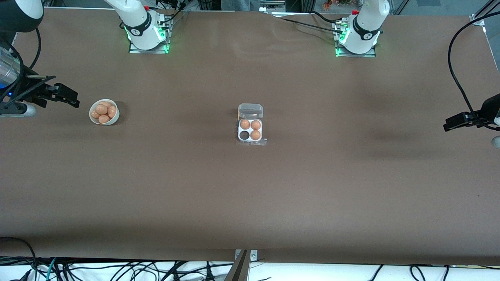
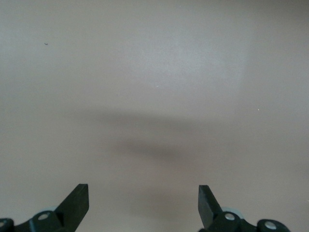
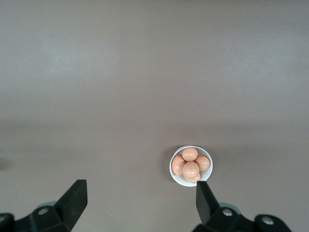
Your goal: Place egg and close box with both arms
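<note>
- The box (image 1: 250, 130) sits on the brown table (image 1: 250, 195) about midway between the two arms' ends, its clear lid (image 1: 250, 111) swung open and lying flat on the side farther from the front camera.
- Only the front view shows the box: three of its cups hold orange-brown eggs (image 1: 255, 135); the empty cup (image 1: 244, 135), in the nearer row toward the right arm's end, looks dark.
- A white bowl (image 1: 104, 112) stands toward the right arm's end of the table, well apart from the box, piled with loose eggs (image 1: 101, 109).
- The right gripper (image 1: 64, 95) hangs in the air at the right arm's end, just beside the bowl, its fingers spread wide and holding nothing.
- The right wrist view alone looks down into the bowl (image 3: 191, 166) from above, showing five eggs (image 3: 191, 169) heaped inside, with one black fingertip (image 3: 204, 195) close to its rim.
- The left gripper (image 1: 455, 121) waits at the left arm's end of the table, well apart from the box.
- The left wrist view shows only bare table (image 2: 154, 72) and a soft shadow between its two fingertips (image 2: 77, 198), which stand fully apart and empty.
</note>
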